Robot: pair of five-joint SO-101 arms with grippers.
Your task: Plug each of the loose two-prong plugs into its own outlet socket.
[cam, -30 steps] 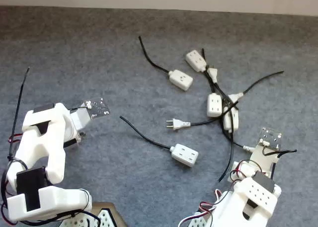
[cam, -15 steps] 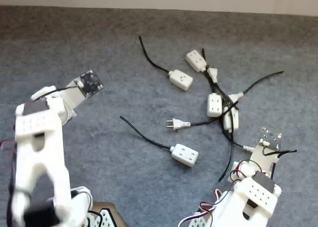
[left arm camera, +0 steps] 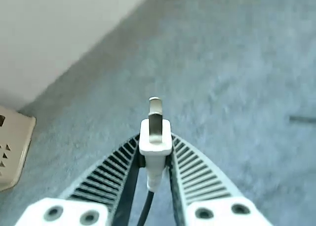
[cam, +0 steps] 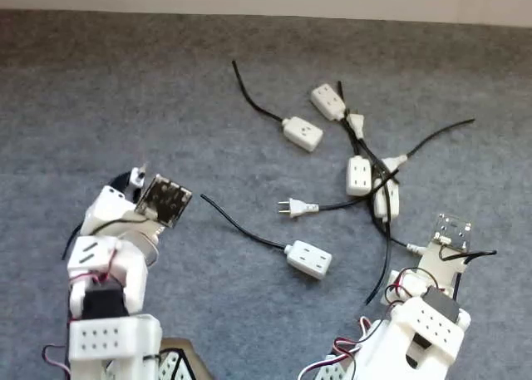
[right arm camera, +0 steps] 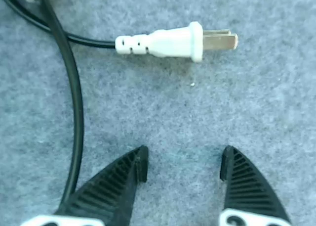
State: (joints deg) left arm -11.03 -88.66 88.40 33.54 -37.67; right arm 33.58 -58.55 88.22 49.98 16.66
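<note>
My left gripper (left arm camera: 157,143) is shut on a white two-prong plug (left arm camera: 155,135), held in the air with its prongs pointing away from the wrist and its black cord running back between the fingers. The left arm (cam: 106,255) stands at the table's near left. My right gripper (right arm camera: 182,162) is open just above the carpet, with another white plug (right arm camera: 168,42) lying flat a short way beyond its fingertips. A loose plug (cam: 297,206) lies mid-table, near a white outlet socket (cam: 308,259) on a black cord.
Farther back lie more white sockets (cam: 302,133) (cam: 328,101) (cam: 358,175) among tangled black cords (cam: 384,230). A beige perforated object (left arm camera: 11,147) sits by the wall. Open grey carpet (cam: 125,89) stretches across the far left.
The left arm has swung round: its wrist rose and shifted only slightly across the table. The right arm, plugs and sockets on the table have stayed put.
</note>
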